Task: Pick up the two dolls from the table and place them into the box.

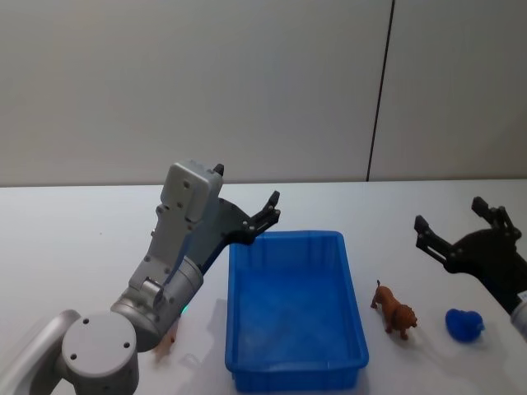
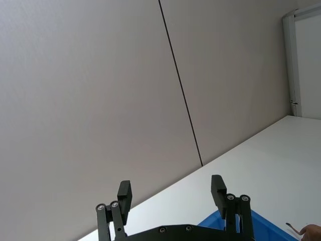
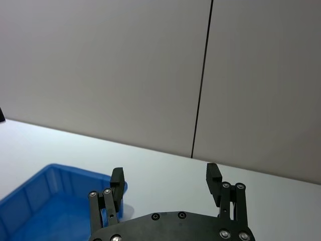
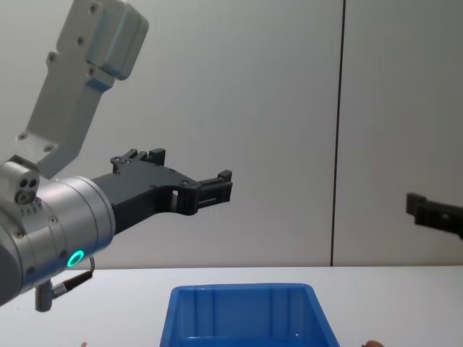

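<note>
Your left gripper (image 4: 189,170) hangs high over the blue box (image 4: 239,292), jaws spread, a green ring (image 4: 74,258) lit on its wrist; your right gripper (image 4: 432,212) juts in at the right edge.

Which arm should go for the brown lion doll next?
Right. The brown lion doll stands on the table right of the box, close to the open, empty right pincer. The left pincer, also open, hangs raised near the box's far left corner.
</note>
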Tool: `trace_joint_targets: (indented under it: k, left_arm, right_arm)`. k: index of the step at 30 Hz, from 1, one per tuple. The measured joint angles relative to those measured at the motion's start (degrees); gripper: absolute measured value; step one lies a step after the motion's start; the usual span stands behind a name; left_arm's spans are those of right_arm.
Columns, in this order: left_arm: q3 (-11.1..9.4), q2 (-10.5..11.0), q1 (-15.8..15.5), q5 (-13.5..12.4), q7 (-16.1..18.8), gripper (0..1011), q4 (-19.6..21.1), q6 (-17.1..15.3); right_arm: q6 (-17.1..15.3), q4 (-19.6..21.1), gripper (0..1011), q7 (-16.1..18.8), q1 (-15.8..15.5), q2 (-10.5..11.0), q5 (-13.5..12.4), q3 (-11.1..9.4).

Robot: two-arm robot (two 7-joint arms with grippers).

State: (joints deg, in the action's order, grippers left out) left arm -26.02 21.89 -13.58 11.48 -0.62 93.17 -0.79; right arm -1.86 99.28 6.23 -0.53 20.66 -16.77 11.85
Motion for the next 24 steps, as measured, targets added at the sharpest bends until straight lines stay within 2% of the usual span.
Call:
trace_joint_targets:
  k: [9,24]
  left_arm:
    - [0.0,0.0,0.0,0.0,0.0,1001,0.0,0.0]
    - [0.0,0.0,0.0,0.0,0.0,1001,0.0,0.0]
  right_arm:
    - [-0.8,-2.8,1001,3.3,0.2,2.1,-0.1,-1.4]
    - [-5.3,-8.9,1001,10.2,0.7,5.4,-0.8,-3.5]
